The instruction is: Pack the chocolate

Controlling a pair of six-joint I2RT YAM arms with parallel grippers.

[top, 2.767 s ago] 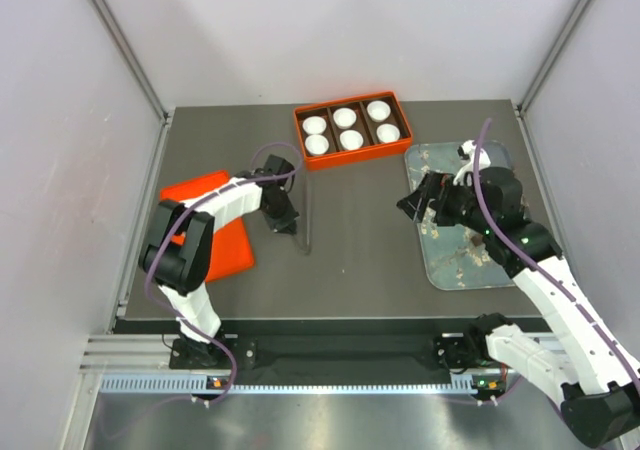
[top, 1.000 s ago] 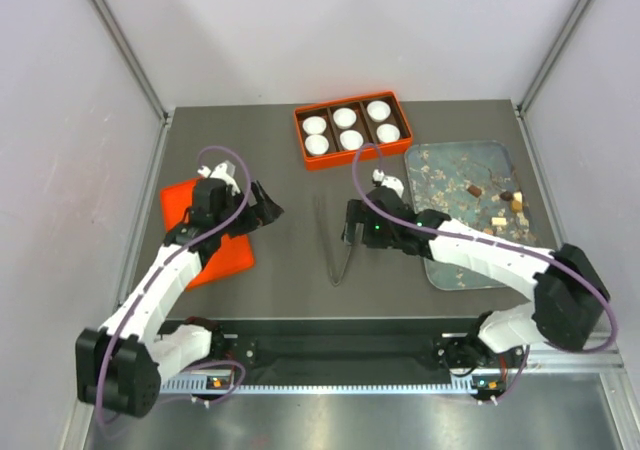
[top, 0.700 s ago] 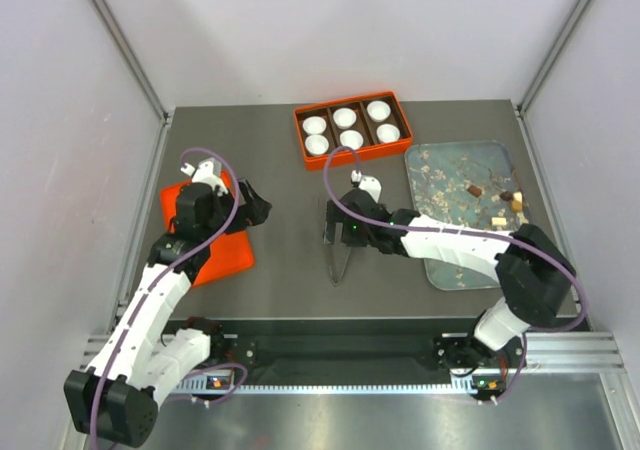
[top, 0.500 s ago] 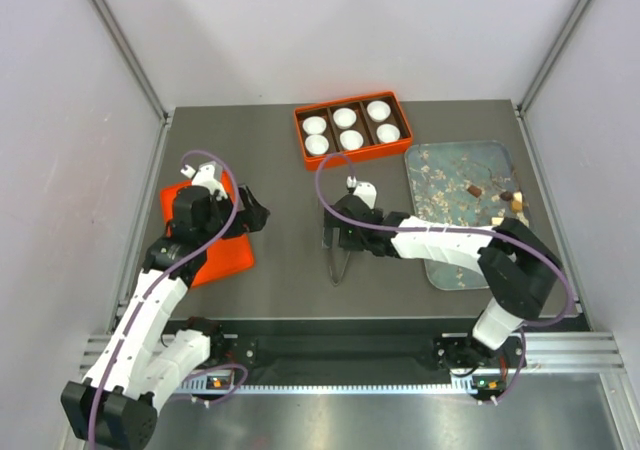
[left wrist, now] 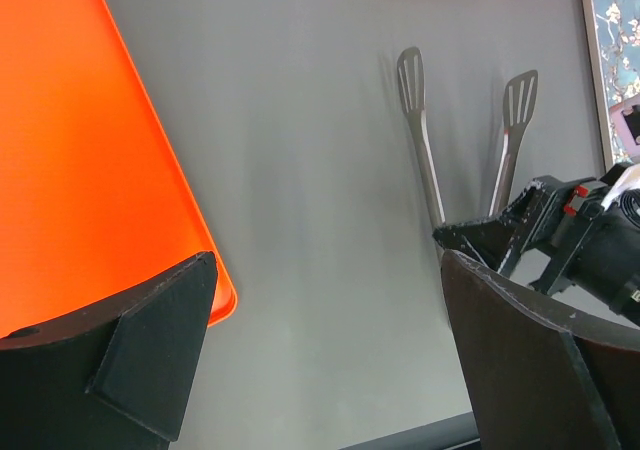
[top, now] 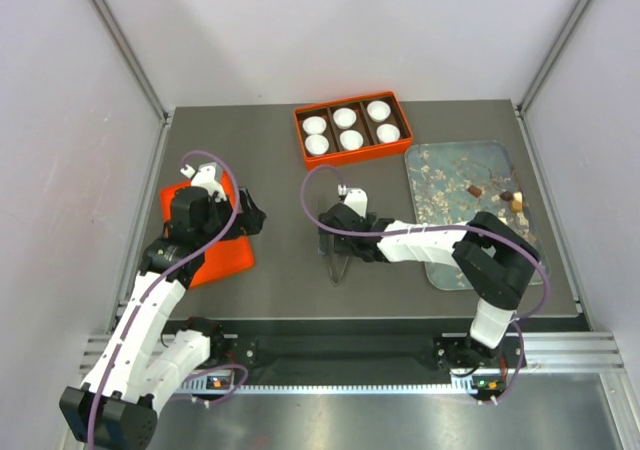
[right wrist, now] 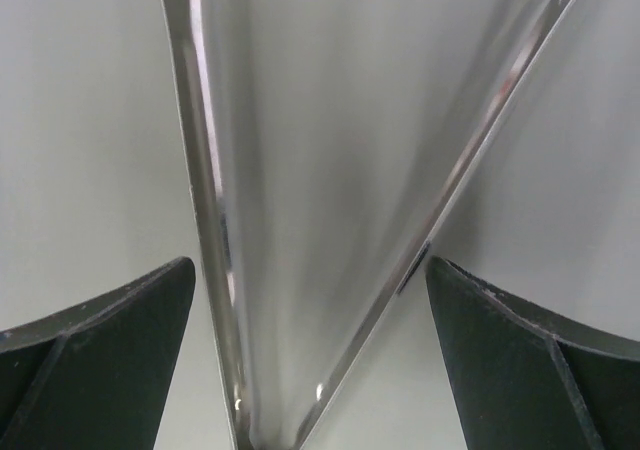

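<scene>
Several small lumps of chocolate (top: 475,190), dark brown to tan, are scattered on the far right part of the grey-blue tray (top: 432,165), among its printed blossoms. The lumps lie loose and apart from one another, and none has been placed in a cup.

Just beyond the far left corner of the tray, an orange box (top: 358,156) is set on the dark surface (top: 280,180). It is divided into compartments, and six white paper cups (top: 345,118) are seated in them.

To the left of the tray, a pair of metal tongs (left wrist: 424,140) is laid flat on the surface, its slotted tips turned toward the box. The right gripper (right wrist: 310,270) is held low over the tongs, its jaws spread wide. Both tong arms are seen between its fingers (right wrist: 100,350) without being clasped.

The near left part of the tray is crossed and partly hidden by the white right arm (top: 430,240), which is stretched from the tray's near side toward the tongs.

Farther left of the tray, well apart from it, a flat orange lid (top: 215,255) is lying on the surface. The left gripper (left wrist: 328,270) is poised over the lid's edge nearest the tray, wide open and empty.
</scene>
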